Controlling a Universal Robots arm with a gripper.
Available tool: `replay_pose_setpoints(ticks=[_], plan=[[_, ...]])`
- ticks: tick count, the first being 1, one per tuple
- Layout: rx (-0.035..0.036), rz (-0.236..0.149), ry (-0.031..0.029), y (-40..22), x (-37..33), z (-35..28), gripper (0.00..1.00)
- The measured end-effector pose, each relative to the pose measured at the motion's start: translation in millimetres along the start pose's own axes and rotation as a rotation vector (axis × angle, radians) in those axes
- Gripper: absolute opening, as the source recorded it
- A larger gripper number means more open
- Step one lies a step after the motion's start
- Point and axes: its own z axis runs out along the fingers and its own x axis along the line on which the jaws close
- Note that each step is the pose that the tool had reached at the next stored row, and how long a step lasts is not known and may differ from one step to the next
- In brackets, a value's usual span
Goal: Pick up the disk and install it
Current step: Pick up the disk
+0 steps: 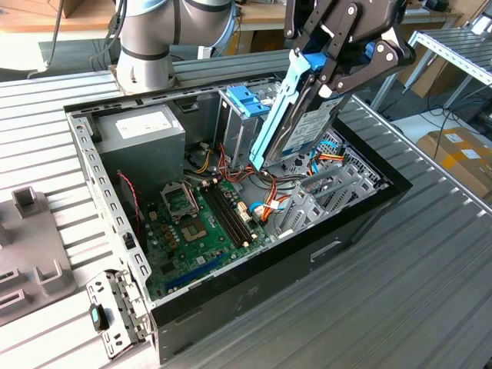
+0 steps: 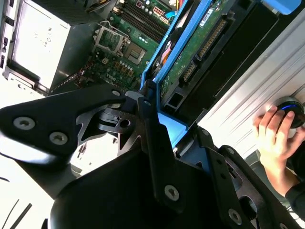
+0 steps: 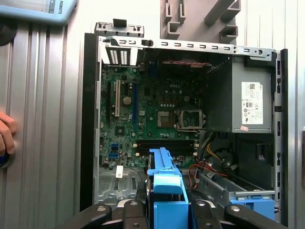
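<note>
The disk [image 1: 305, 132], a silver drive with blue side rails, hangs tilted on edge above the open computer case [image 1: 254, 288]. My gripper [image 1: 329, 77] is shut on its upper end. Its lower end points down into the case, just right of the metal drive cage with the blue top [image 1: 244, 104] in the exterior view. In the second wrist view the disk's green circuit-board side [image 2: 198, 45] shows between the black fingers [image 2: 151, 129]. In the first wrist view a blue rail of the disk [image 3: 164, 174] sticks out from the gripper [image 3: 167, 210] toward the case's inside.
Inside the case lie the green motherboard [image 1: 196, 223], a grey power-supply box [image 1: 142, 134] and loose cables [image 1: 265, 204]. A person's hand [image 2: 275, 136] rests on a round controller on the ribbed metal table [image 1: 400, 292]. A grey fixture [image 1: 31, 246] sits at the exterior view's left.
</note>
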Motion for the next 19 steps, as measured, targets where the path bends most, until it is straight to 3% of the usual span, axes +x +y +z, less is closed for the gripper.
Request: replay_pose_setpoints(ticks=[19], plan=[[0.0000,0.000,0.0003,-4.3,12.9,3.1,0.37]])
